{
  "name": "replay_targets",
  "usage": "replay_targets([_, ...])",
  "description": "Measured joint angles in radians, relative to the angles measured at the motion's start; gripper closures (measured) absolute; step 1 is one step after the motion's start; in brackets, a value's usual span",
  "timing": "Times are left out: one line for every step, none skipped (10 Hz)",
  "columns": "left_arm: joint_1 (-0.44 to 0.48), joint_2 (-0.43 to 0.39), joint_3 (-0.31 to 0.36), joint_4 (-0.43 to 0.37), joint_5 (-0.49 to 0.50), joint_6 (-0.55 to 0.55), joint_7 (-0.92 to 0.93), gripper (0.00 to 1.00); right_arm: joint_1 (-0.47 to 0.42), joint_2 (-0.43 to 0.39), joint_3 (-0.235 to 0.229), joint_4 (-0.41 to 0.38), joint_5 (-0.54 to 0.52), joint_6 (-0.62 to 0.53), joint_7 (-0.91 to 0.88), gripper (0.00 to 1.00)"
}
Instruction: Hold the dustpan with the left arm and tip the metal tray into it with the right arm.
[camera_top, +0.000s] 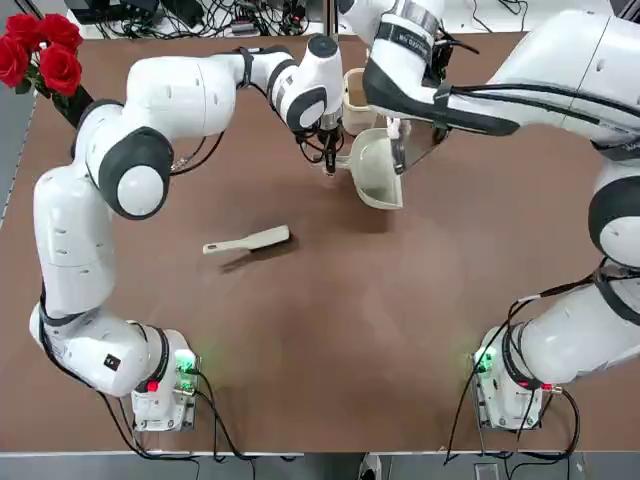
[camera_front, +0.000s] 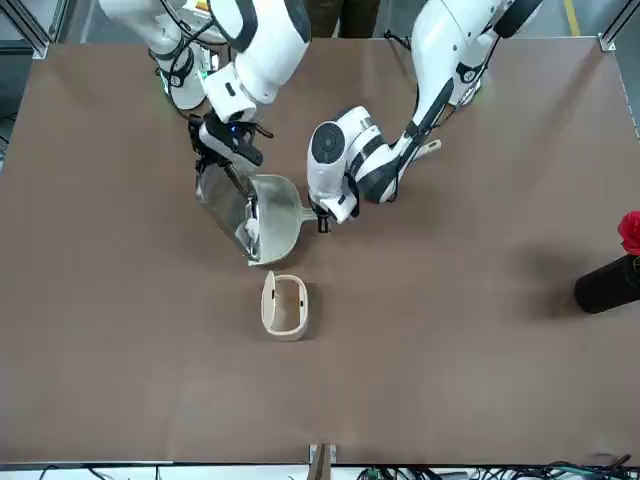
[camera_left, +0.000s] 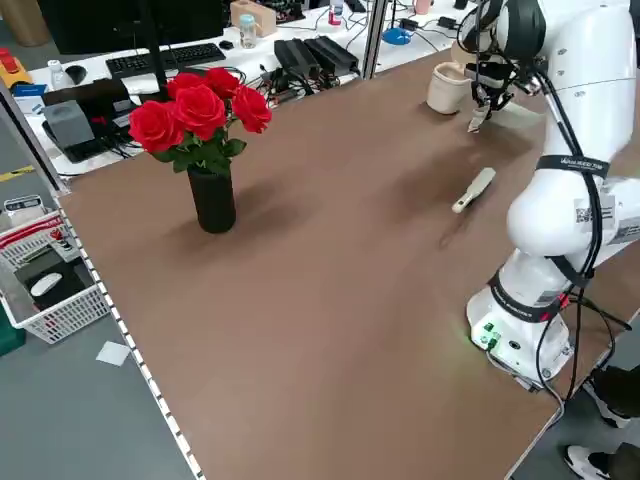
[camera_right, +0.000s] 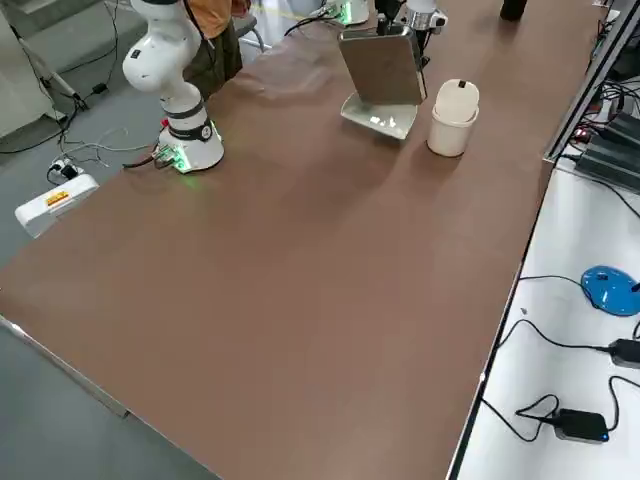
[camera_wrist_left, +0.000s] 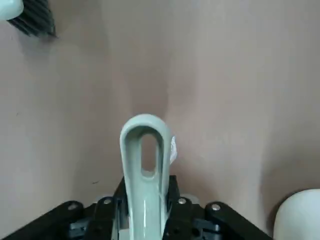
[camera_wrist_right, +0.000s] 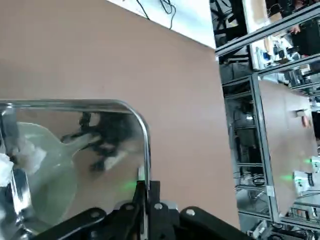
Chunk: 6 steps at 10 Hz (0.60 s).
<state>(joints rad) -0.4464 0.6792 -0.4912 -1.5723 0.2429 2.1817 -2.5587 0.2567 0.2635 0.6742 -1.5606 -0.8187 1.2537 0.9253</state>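
The cream-white dustpan (camera_top: 377, 172) is held above the table at the far middle, its open mouth facing the right arm. My left gripper (camera_top: 328, 158) is shut on its stubby looped handle (camera_wrist_left: 145, 165). The shiny metal tray (camera_front: 226, 205) stands steeply tilted, almost on edge, with its lower rim at the dustpan's (camera_front: 277, 228) mouth. My right gripper (camera_wrist_right: 145, 194) is shut on the tray's (camera_wrist_right: 75, 165) upper rim. Some white scraps (camera_front: 250, 236) lie at the tray's low edge. From the right side the tray (camera_right: 381, 65) hides most of the dustpan (camera_right: 377, 119).
A cream bin (camera_top: 356, 98) with a lid flap stands just beyond the dustpan. A cream long-handled brush (camera_top: 248, 241) lies nearer my left arm's base. A black vase of red roses (camera_top: 40, 52) sits at the far left corner.
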Motion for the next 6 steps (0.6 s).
replay_targets([0.0,0.0,0.0,0.0,0.0,0.0,0.0,0.67,0.021,0.019,0.0,0.03,-0.013,-0.023,0.001,0.96])
replay_targets([0.0,0.0,0.0,0.0,0.0,0.0,0.0,0.67,0.041,0.034,0.0,0.056,-0.026,-0.035,0.003,0.96])
replay_targets([0.0,0.0,0.0,0.0,0.0,0.0,0.0,0.67,0.053,0.043,0.0,0.068,-0.034,-0.038,0.005,0.96])
replay_targets([0.0,0.0,0.0,0.0,0.0,0.0,0.0,0.67,0.064,0.048,0.0,0.074,-0.052,-0.041,0.006,0.96])
replay_targets([0.0,0.0,0.0,0.0,0.0,0.0,0.0,0.67,0.079,0.053,0.0,0.076,-0.086,-0.053,0.006,0.96])
replay_targets([0.0,0.0,0.0,0.0,0.0,0.0,0.0,0.67,0.099,0.064,0.0,0.077,-0.132,-0.079,0.006,0.96])
